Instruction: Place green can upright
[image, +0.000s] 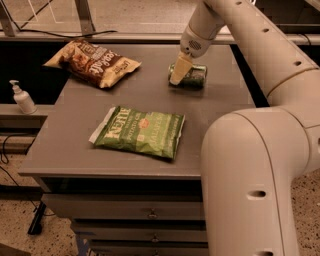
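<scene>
The green can (196, 75) lies on its side at the back right of the grey table (85, 150), its length running left to right. My gripper (178, 71) reaches down from the arm above and sits at the can's left end, covering that end. I cannot tell whether it touches or holds the can.
A green crisp bag (140, 132) lies flat in the middle front of the table. A brown crisp bag (94, 62) lies at the back left. A white pump bottle (21, 98) stands on a ledge to the left. My large arm (250, 170) fills the right foreground.
</scene>
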